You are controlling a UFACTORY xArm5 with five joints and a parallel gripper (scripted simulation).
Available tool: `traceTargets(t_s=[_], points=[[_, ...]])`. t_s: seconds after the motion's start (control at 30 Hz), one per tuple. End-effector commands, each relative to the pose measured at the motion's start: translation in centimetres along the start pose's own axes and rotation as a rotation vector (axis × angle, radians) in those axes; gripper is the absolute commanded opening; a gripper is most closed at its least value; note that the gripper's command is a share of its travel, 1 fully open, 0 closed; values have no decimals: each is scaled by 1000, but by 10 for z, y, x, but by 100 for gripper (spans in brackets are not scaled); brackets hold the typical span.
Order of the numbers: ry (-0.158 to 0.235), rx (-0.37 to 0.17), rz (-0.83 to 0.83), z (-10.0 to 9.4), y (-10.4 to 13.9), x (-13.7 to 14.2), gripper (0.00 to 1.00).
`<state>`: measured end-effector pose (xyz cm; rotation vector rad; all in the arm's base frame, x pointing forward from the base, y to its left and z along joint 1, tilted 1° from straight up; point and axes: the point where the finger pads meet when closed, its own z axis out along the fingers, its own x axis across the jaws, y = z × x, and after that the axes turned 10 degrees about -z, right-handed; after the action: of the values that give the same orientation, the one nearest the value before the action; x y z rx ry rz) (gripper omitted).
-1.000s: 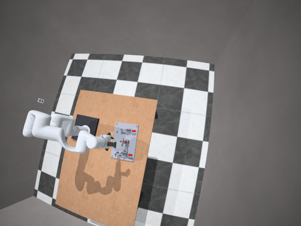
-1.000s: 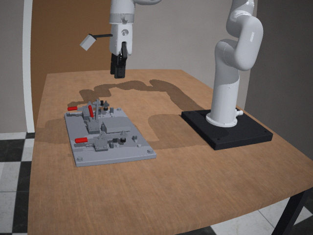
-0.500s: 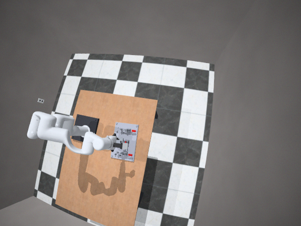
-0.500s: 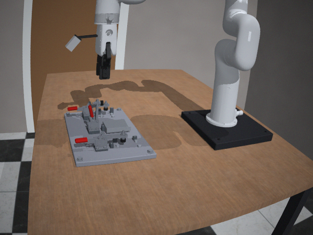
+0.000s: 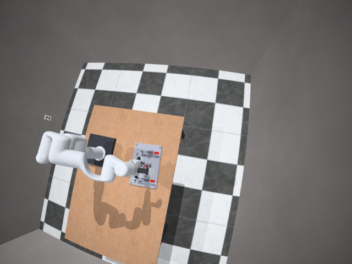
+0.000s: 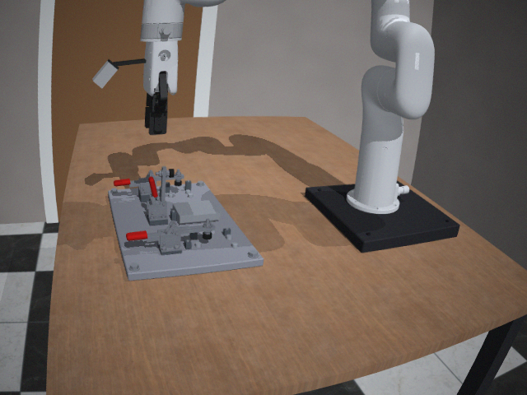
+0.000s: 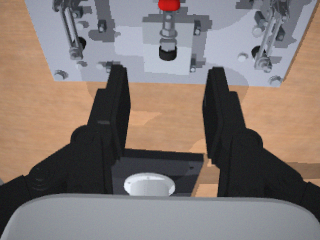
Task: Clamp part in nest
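Note:
The grey fixture plate [image 6: 183, 225] lies on the wooden table and carries three nests, each with a red-handled clamp. The grey block part [image 6: 193, 211] lies in the middle nest. The middle clamp's red handle [image 6: 153, 187] stands raised. The far handle [image 6: 122, 182] and the near handle [image 6: 136, 234] lie flat. My gripper [image 6: 155, 123] hangs high above the fixture. In the wrist view its fingers stand apart with nothing between them, against bare wood just short of the plate's edge [image 7: 167, 27]. The middle handle's red tip [image 7: 168, 2] shows end-on there.
The arm's black base plate [image 6: 383, 216] stands on the table to the right of the fixture. The fixture [image 5: 145, 163] sits near the table's edge on the side away from the base.

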<state>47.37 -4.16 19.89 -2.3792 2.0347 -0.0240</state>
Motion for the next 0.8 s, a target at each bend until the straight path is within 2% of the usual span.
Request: traceTargets(t_s=[0.0,0.23,0.53,0.77], points=[[1,4,0,-2,-2,0,47],[1,4,0,1,-2,0,47],[1,4,0,15,-2,0,47],[1,4,0,38,-2,1,47]])
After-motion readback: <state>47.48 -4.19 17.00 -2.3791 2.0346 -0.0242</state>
